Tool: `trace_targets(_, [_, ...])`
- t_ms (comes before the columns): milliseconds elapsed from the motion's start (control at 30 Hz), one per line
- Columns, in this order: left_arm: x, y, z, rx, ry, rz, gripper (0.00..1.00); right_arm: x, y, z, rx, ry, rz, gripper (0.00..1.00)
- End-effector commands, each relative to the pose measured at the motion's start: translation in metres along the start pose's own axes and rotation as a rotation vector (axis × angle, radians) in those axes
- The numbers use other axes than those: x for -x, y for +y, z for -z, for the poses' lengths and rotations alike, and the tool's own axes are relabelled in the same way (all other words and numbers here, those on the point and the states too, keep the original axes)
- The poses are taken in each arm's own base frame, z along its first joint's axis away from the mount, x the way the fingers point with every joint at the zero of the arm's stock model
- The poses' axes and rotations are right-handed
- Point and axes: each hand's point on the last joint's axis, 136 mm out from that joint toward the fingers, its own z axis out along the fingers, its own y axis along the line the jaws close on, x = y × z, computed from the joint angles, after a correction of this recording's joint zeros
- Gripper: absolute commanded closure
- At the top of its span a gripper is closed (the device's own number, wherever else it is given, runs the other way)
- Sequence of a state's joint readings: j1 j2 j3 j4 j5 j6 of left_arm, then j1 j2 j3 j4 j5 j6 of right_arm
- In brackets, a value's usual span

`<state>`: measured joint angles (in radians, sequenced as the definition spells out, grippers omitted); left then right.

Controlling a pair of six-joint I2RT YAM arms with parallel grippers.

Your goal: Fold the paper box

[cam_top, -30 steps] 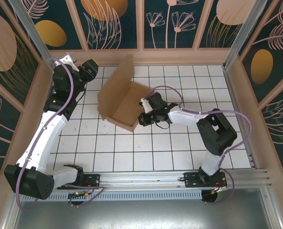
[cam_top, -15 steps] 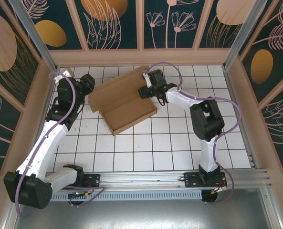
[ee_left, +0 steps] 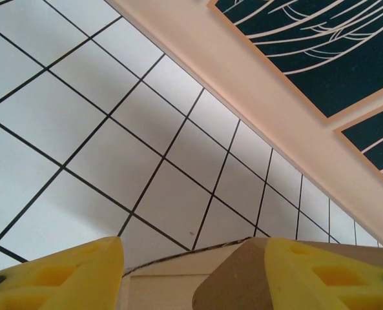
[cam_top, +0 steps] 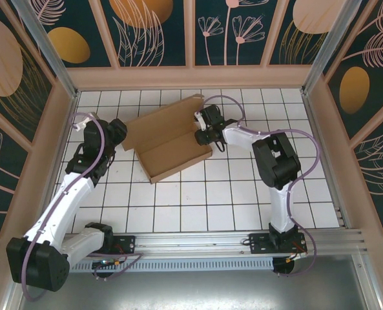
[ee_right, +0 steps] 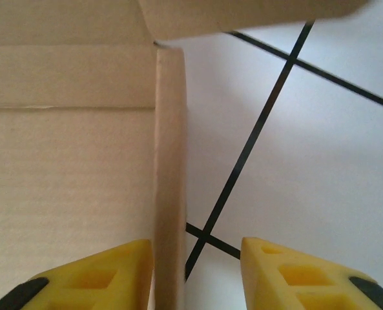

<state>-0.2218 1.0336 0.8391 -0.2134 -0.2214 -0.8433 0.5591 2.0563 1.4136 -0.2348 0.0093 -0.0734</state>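
Looking down from above, the box (cam_top: 172,152) lies on the desk (cam_top: 230,200), left of centre and toward the far side. Its tray (cam_top: 178,156) has low walls raised along the near and right edges. The lid (cam_top: 155,123) lies back open on the far-left side. The left gripper (cam_top: 118,131) sits at the lid's left edge, and the right gripper (cam_top: 203,134) is at the tray's far right corner.

At the left wrist, the left gripper (ee_left: 192,252) stands wide. A rounded cardboard flap (ee_left: 236,284) comes up between the fingers (ee_left: 68,274) and lies against the right-hand one, with a gap on the other side. Nothing looks pinched there. Beyond it are bare tiles and the far wall (ee_left: 275,84).

At the right wrist, the right gripper (ee_right: 197,258) is partly open and straddles the tray's side wall (ee_right: 170,161). That wall runs close by one finger (ee_right: 94,278), and a clear gap shows tile on the other side, so the wall is not clamped. The tray floor lies to the left of the wall.

By my reading the task is partly done: the tray looks formed, at least on the sides in view. The lid has yet to be brought over and its flaps tucked in. Whether the left side wall is locked I cannot tell.
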Motion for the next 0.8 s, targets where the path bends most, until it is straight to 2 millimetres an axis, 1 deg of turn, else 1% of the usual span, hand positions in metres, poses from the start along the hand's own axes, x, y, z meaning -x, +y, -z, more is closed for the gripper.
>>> trace_targets(0, [-0.006, 0.007, 0.002, 0.013, 0.006, 0.000, 0.41, -0.009, 0.000, -0.013, -0.009, 0.049, 0.011, 0.61])
trace_targets(100, [-0.010, 0.010, 0.002, 0.005, 0.013, -0.001, 0.41, -0.009, 0.001, -0.020, -0.009, 0.066, 0.007, 0.63])
trace_targets(167, [-0.011, 0.012, 0.003, 0.007, 0.014, 0.002, 0.41, -0.014, 0.000, -0.025, -0.027, 0.089, 0.011, 0.67])
trace_targets(233, [-0.012, 0.013, 0.004, 0.008, 0.012, 0.004, 0.41, -0.019, -0.006, -0.029, -0.087, 0.116, 0.030, 0.73])
trace_targets(267, [-0.012, 0.013, 0.004, 0.010, 0.009, 0.004, 0.41, -0.021, -0.008, -0.029, -0.115, 0.120, 0.041, 0.76])
trace_targets(367, [-0.008, 0.014, 0.006, 0.018, -0.002, 0.000, 0.41, -0.023, -0.022, -0.022, -0.219, 0.120, 0.047, 0.91])
trace_targets(433, [-0.006, 0.014, 0.007, 0.023, -0.008, -0.006, 0.41, -0.025, -0.036, -0.015, -0.306, 0.118, 0.039, 0.94])
trace_targets(533, [-0.005, 0.014, 0.006, 0.027, -0.016, -0.011, 0.41, -0.031, -0.045, -0.007, -0.363, 0.128, 0.036, 0.95])
trace_targets(633, [-0.005, 0.014, 0.005, 0.023, -0.018, -0.022, 0.41, -0.044, -0.050, -0.007, -0.387, 0.153, 0.013, 0.93])
trace_targets(767, [-0.001, 0.014, 0.004, 0.025, -0.043, -0.039, 0.40, -0.060, -0.051, -0.004, -0.389, 0.157, -0.052, 0.85])
